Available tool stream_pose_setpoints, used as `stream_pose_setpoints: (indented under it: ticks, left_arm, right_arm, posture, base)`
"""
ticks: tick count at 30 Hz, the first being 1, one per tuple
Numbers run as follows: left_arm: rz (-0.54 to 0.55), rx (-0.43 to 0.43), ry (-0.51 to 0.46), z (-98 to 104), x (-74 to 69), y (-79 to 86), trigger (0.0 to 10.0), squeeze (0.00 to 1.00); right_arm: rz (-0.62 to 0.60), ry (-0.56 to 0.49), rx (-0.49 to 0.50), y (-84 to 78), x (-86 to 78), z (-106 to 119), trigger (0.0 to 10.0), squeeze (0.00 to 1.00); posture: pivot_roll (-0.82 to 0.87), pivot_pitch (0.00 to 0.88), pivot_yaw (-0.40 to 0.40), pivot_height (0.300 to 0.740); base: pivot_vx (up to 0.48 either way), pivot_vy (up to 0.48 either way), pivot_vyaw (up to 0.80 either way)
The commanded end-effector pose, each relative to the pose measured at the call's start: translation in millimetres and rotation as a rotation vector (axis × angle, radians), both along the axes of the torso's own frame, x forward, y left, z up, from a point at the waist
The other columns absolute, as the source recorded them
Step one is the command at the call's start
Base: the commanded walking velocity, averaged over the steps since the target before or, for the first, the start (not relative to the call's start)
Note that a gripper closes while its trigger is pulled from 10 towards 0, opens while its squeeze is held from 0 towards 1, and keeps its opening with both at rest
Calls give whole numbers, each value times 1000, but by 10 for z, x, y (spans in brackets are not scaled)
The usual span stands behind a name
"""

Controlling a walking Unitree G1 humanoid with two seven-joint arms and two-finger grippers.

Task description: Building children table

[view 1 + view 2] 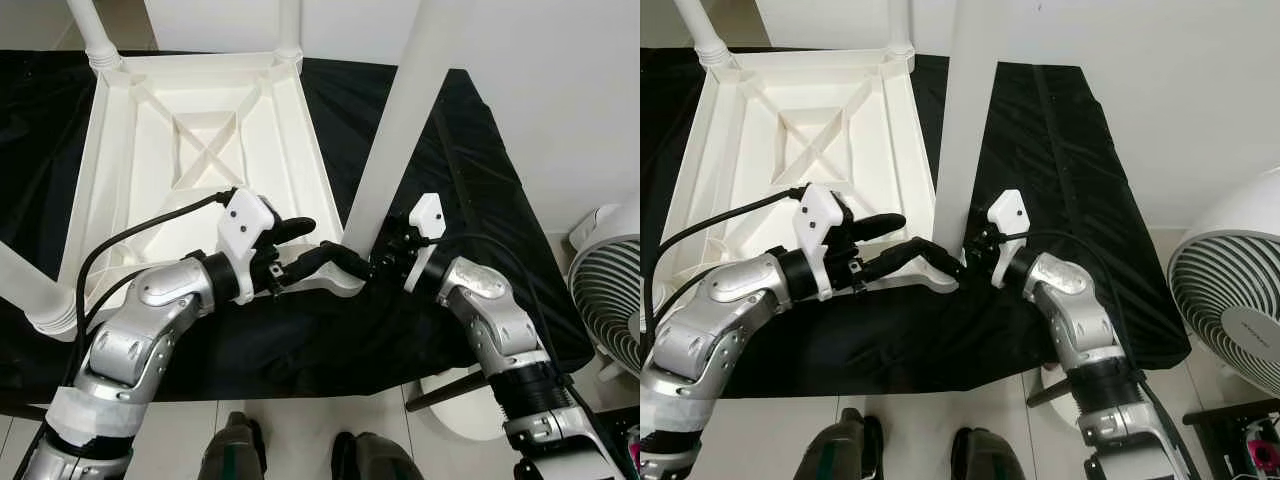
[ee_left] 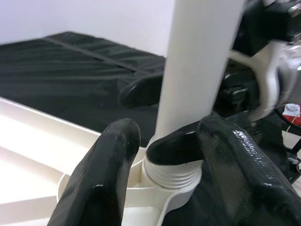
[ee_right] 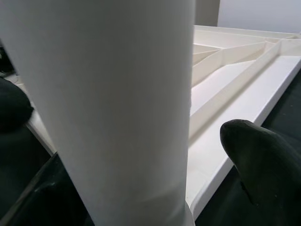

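White tabletop (image 1: 200,100) lies upside down on black cloth (image 1: 470,180) w/ three legs in, fourth leg (image 1: 395,130) standing in near-right corner socket, right gripper (image 1: 385,255) open around its base, left gripper (image 1: 315,245) spread beside it; probably needs only final tightening.

1. The upturned children's table (image 1: 200,120) is plain white, its ribbed underside crossed by an X pattern.
2. Its legs, among them the near right leg (image 1: 400,110), are white too.
3. The cloth (image 1: 470,170) beneath is black, with faint creases.
4. Both arms are silver; the left claw (image 1: 318,250) and right claw (image 1: 372,258) have glossy black fingers and white mounts.
5. The fan (image 1: 605,300) at far right looks white, perhaps pale grey.
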State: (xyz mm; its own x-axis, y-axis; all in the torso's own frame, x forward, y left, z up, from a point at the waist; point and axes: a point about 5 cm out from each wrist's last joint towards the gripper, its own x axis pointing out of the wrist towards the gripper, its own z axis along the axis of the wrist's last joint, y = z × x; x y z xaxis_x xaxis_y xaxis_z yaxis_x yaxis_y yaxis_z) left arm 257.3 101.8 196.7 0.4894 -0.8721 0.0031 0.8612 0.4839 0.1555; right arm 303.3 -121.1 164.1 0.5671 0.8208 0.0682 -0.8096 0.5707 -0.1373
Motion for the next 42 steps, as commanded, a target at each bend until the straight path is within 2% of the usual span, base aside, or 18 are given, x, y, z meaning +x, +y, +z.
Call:
stream_pose_setpoints:
  ticks: [1,10,11,13,14,15,16,22,23,25,27,29,31,33,34,36,40,42]
  left_arm:
    - [21,35,11,-49,-32,13,10000,0]
    - [124,100,-38,-209,-170,34,10000,0]
    - [136,116,-48,-234,-186,29,10000,0]
    - [136,116,-48,-234,-186,29,10000,0]
    - [134,116,-36,-251,-206,19,10000,0]
    - [134,116,-36,-251,-206,19,10000,0]
    - [140,110,-18,-257,-205,15,10000,0]
    - [159,105,-28,-243,-191,6,10000,0]
    - [176,106,-26,-290,-183,-23,10000,0]
    - [187,94,-18,-309,-167,-44,10000,0]
    - [187,94,-18,-309,-167,-44,10000,0]
    - [205,75,-13,-334,-140,-85,10000,0]
    - [210,68,-14,-341,-130,-103,10000,0]
    - [248,71,-42,-352,-84,-117,10000,0]
    - [248,71,-42,-352,-84,-117,10000,0]
    - [332,39,-23,-345,-13,-65,10000,0]
    - [399,15,-3,-348,22,-13,10000,0]
    - [410,9,3,-352,24,-10,10000,0]
  right_arm:
    - [-54,14,-11,-99,38,-35,10000,0]
    - [-39,88,19,-124,76,-109,10000,0]
    - [-35,85,21,-133,86,-113,5373,0]
    - [-35,85,21,-133,86,-113,5373,0]
    - [-40,84,8,-144,107,-133,3961,0]
    - [-40,84,8,-144,107,-133,3961,0]
    - [-50,83,-13,-151,126,-164,0,0]
    - [-78,85,-31,-155,157,-210,0,0]
    - [-153,89,-63,-136,173,-264,0,0]
    - [-212,106,-49,-117,177,-287,0,0]
    - [-212,106,-49,-117,177,-287,0,0]
    - [-336,145,7,-84,172,-324,0,0]
    - [-396,163,34,-73,165,-341,0,0]
    - [-570,176,75,-59,125,-385,0,0]
    - [-570,176,75,-59,125,-385,0,0]
    - [-720,178,117,-60,71,-406,0,0]
    - [-840,162,123,-57,11,-434,0,0]
    - [-840,168,121,-8,-17,-456,0,0]
  posture:
    - [21,102,-36,740]
    - [50,75,-40,740]
    - [53,74,-41,740]
    - [53,74,-41,740]
    - [60,72,-43,740]
    - [60,72,-43,740]
    - [66,66,-50,740]
    - [68,62,-53,740]
    - [62,54,-66,740]
    - [62,54,-66,740]
    - [62,54,-66,740]
    - [49,52,-80,740]
    - [49,52,-80,740]
    - [46,55,-77,740]
    - [46,55,-77,740]
    - [36,58,-67,740]
    - [34,61,-63,740]
    - [28,64,-53,740]
  base:
    - [0,0,0]
    - [0,0,0]
    - [0,0,0]
    - [0,0,0]
    - [0,0,0]
    - [0,0,0]
    - [0,0,0]
    - [0,0,0]
    - [0,0,0]
    - [0,0,0]
    - [0,0,0]
    - [0,0,0]
    - [0,0,0]
    - [0,0,0]
    - [0,0,0]
    - [0,0,0]
    - [0,0,0]
    - [0,0,0]
